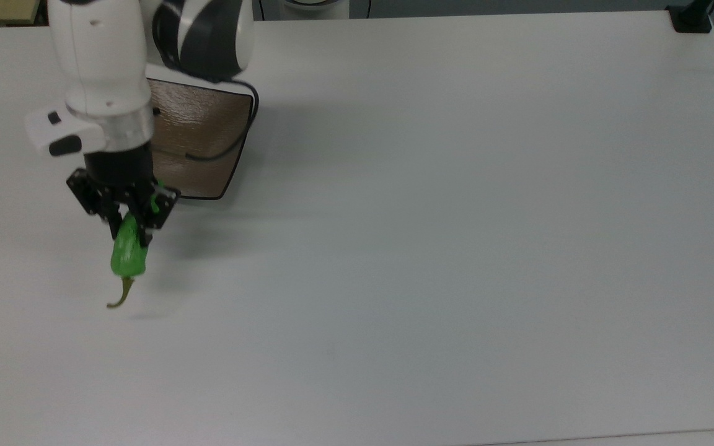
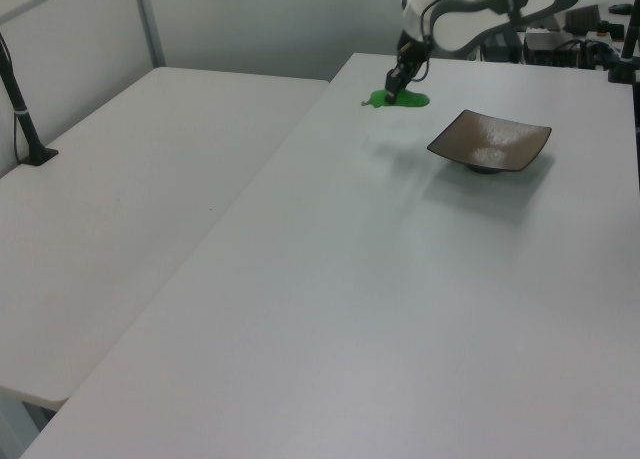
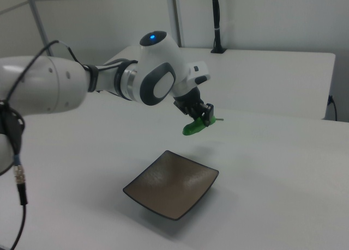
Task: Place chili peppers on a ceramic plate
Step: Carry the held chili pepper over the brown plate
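Holding the green chili pepper tight between its two black fingers, the gripper hangs up in the air above the white table. The pepper does not touch the table; in the right view it floats well above the table top, tilted, with its thin brown stem sticking out past the fingers. In the top view the pepper is just off the lower left corner of the ceramic plate, not over it. The brown square plate sits flat on the table with nothing on it. In the left view the pepper is to the left of the plate and higher in the picture. The white robot arm reaches across above the plate.
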Robot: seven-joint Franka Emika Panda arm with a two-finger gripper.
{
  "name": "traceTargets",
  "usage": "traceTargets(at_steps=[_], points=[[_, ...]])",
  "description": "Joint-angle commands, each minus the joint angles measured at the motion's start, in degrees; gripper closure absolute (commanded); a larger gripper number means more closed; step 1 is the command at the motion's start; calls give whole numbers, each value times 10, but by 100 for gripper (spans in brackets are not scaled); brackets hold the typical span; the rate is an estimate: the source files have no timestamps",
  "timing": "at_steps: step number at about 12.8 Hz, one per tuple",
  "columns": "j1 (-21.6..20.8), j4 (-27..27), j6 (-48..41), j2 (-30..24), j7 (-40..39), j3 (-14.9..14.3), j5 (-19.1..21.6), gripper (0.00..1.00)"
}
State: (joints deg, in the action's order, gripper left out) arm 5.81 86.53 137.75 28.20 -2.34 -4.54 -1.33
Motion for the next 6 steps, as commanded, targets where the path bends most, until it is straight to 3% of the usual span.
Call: traceTargets(at_steps=[1,6], points=[[17,154,-11,-116,-27,17,1,91],[22,261,-6,-200,-29,17,22,91]])
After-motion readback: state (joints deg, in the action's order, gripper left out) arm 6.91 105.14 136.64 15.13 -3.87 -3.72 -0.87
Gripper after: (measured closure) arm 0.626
